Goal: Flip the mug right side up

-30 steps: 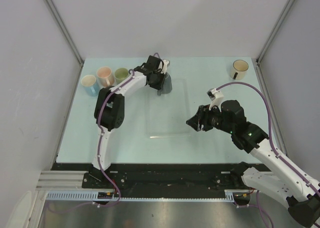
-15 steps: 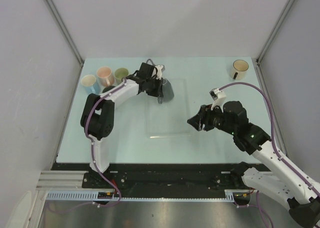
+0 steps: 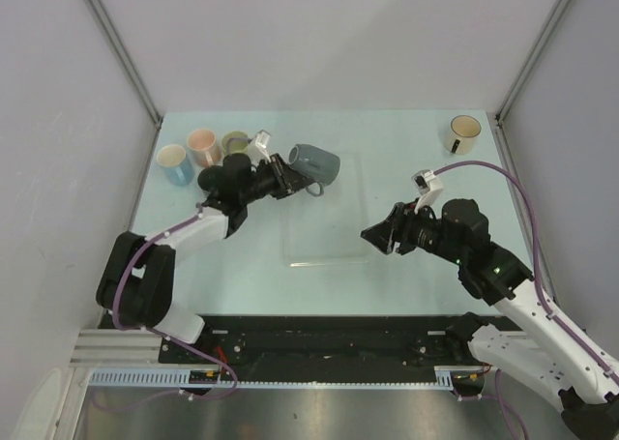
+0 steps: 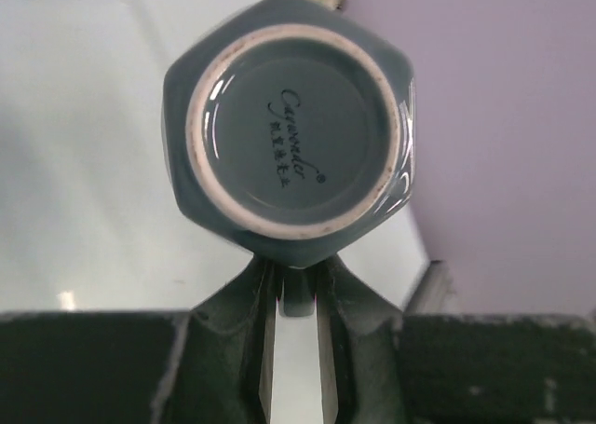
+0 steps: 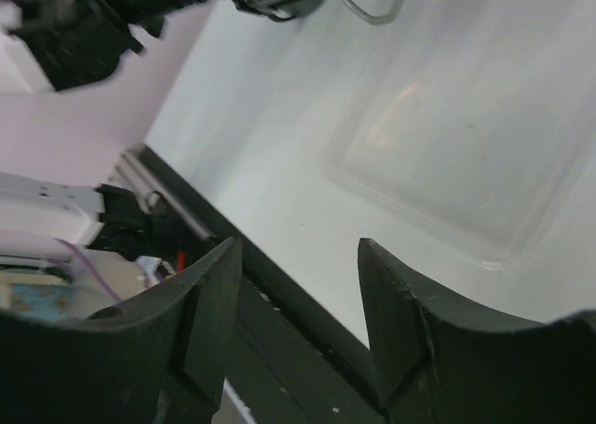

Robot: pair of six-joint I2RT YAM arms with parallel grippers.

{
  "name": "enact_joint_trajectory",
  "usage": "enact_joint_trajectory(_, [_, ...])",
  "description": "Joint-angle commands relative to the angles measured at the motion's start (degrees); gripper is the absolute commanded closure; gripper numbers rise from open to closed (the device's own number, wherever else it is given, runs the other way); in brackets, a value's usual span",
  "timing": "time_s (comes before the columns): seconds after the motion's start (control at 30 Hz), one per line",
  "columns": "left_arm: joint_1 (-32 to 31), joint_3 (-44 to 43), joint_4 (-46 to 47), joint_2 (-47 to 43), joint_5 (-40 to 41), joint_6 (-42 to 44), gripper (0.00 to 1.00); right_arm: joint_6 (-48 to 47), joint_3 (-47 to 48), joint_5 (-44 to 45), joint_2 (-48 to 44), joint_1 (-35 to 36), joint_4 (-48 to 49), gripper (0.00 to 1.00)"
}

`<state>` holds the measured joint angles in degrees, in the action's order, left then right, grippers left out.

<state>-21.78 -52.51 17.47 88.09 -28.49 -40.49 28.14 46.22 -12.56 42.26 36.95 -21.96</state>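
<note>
The dark grey mug [image 3: 315, 164] is held on its side above the far edge of the clear tray [image 3: 324, 237]. My left gripper [image 3: 286, 179] is shut on the mug's handle. In the left wrist view the mug's base [image 4: 291, 135] faces the camera, with the handle pinched between the fingertips [image 4: 265, 280]. My right gripper [image 3: 372, 235] is open and empty, hovering at the tray's right edge. In the right wrist view its fingers [image 5: 209, 303] spread wide over the table near the tray [image 5: 456, 135].
Three upright mugs stand at the far left: blue [image 3: 173, 162], pink [image 3: 202, 147] and green [image 3: 233, 144]. A cream mug [image 3: 464, 132] stands at the far right corner. Grey walls close in the table on both sides.
My left arm has swung back and to the left, lifting the mug off the table and tipping it from upside down onto its side. The right arm has barely moved.
</note>
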Motion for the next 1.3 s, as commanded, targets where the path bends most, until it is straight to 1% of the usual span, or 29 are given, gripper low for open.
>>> enact_joint_trajectory(0.0, [-1.51, 11.18, 41.85, -8.8, -2.47, -24.61, 1.0, 7.52, 1.16, -8.87, -0.51, 0.14, 6.82, 0.41])
enact_joint_trajectory(0.03, [-1.95, 13.03, 45.33, -9.69, -1.58, -26.46, 1.0, 8.85, 0.72, -12.72, -0.43, 0.14, 9.97, 0.41])
enact_joint_trajectory(0.07, [-2.99, 15.05, 47.54, -10.39, -0.96, -28.92, 1.0, 10.25, -0.24, -14.41, -0.42, 0.23, 11.83, 0.4])
enact_joint_trajectory(0.1, [-3.53, 15.42, 48.87, -11.27, -0.95, -29.55, 1.0, 12.09, -0.68, -15.82, -0.25, 0.14, 13.59, 0.37])
enact_joint_trajectory(0.13, [-4.23, 15.51, 48.71, -12.76, -1.13, -29.73, 1.0, 14.72, -1.12, -17.83, -0.16, 0.14, 16.91, 0.36])
enact_joint_trajectory(0.17, [-5.71, 15.68, 48.36, -13.9, -0.87, -29.56, 1.0, 16.14, -1.56, -18.64, 0.27, 0.14, 18.42, 0.33])
enact_joint_trajectory(0.23, [-7.13, 16.3, 48.53, -17.58, 0.89, -28.95, 0.99, 18.69, -2.27, -19.87, 0.89, 0.14, 21.32, 0.3])
enact_joint_trajectory(0.27, [-8.27, 16.91, 48.36, -18.82, 1.59, -27.99, 1.0, 19.4, -2.53, -20.14, 1.24, 0.23, 23.52, 0.29])
enact_joint_trajectory(0.37, [-9.77, 16.74, 44.76, -23.3, 2.83, -25.35, 1.0, 21.34, -3.24, -21.28, 2.47, 0.84, 27.22, 0.27])
enact_joint_trajectory(0.47, [-10.82, 17.0, 42.91, -26.21, 3.26, -24.99, 1.0, 21.87, -3.33, -20.84, 3.35, 1.98, 30.21, 0.27])
enact_joint_trajectory(0.6, [-12.58, 17.09, 40.8, -28.76, 4.32, -24.11, 1.0, 23.45, -3.24, -20.4, 5.28, 2.34, 35.39, 0.27])
enact_joint_trajectory(0.7, [-13.72, 16.83, 38.87, -30.0, 4.93, -22.88, 1.0, 25.46, -3.06, -21.19, 7.31, 2.6, 41.09, 0.27])
enact_joint_trajectory(0.77, [-13.99, 16.92, 38.69, -30.44, 4.85, -22.97, 1.0, 26.0, -2.45, -21.37, 8.62, 2.78, 42.69, 0.28])
enact_joint_trajectory(0.97, [-15.48, 16.39, 36.67, -31.67, 5.38, -21.83, 1.0, 24.24, 0.27, -21.1, 11.78, 2.87, 43.4, 0.28])
enact_joint_trajectory(1.27, [-18.47, 16.48, 35.35, -31.76, 6.08, -20.77, 1.0, 24.86, 0.37, -20.75, 14.78, 2.6, 47.17, 0.3])
